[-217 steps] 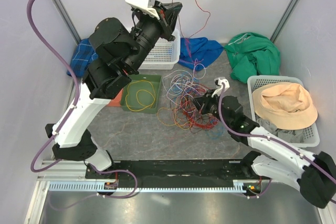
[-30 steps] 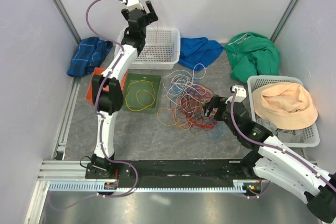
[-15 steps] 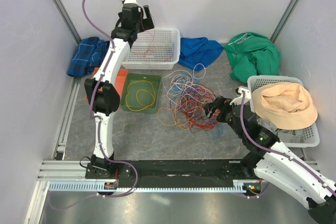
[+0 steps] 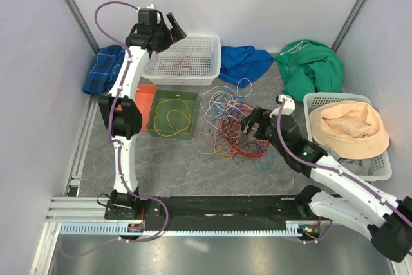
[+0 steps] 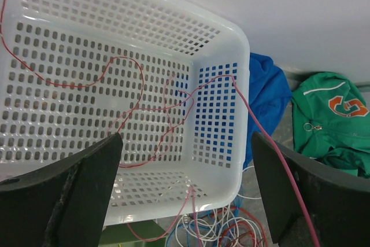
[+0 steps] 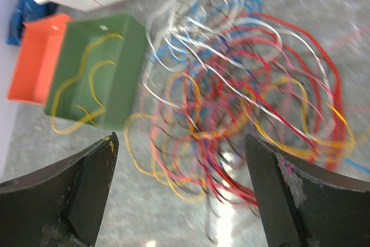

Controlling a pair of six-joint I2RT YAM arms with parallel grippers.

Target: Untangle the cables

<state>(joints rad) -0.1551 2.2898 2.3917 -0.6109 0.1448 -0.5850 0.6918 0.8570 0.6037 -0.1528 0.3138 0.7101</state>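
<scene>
Left gripper (image 4: pixel 170 29): jaws wide, empty, above the white basket (image 4: pixel 205 80) holding one red cable (image 5: pixel 137 79).
Green tray (image 4: pixel 157 109): held a yellow cable (image 4: pixel 172 119).
Cables (image 4: pixel 226 127): tangled heap mid-table; probably light, limp, snag-prone; an outer loop looked best to pinch.
Right gripper (image 4: pixel 255 124): spread, empty, at the heap's right edge.
Room: open table (image 4: pixel 167 165) lay nearside.

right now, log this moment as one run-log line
left claw: open, over white basket | red cable: in white basket | right claw: open, over cable tangle | yellow cable: in green tray
</scene>
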